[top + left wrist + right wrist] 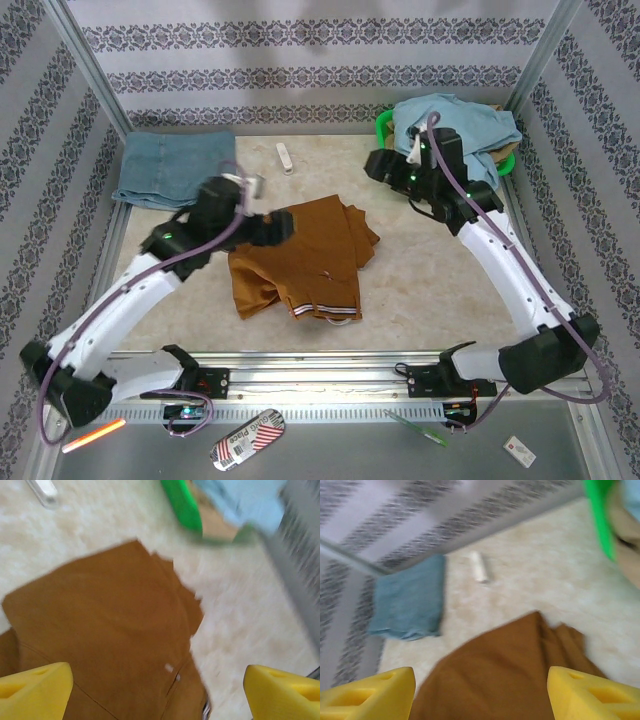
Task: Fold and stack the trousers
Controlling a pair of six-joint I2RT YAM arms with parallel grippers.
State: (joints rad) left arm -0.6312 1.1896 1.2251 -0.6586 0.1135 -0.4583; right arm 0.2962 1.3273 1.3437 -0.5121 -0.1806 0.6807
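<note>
1. The folded rust-brown trousers (300, 255) lie flat on the middle of the table (430, 270). They are nearer than the green basket (383, 122), to its left and well apart from it.
2. Their striped waistband edge (325, 311) faces the near side. The long axis runs near to far, leaning slightly toward the basket, and uneven folded layers lie at the end closest to the basket.
3. The left gripper (272, 228) hangs over the trousers' corner farthest left of the basket. Its yellow fingers (35, 690) are spread wide with nothing between them.
4. The right gripper (378, 165) hovers just near-left of the basket, jaws apart and empty.
5. The table is a cream, marble-look surface.
6. The basket holds a heaped pale blue garment (455, 120) spilling over its rim, with tan cloth (505, 152) beneath.
7. Left of the basket lies a small white object (285, 157). Farther left is a folded denim-blue cloth (170, 165).
8. Behind the basket stand walls (300, 50) of grey and white patterned stripes, framed by metal posts (540, 50).
</note>
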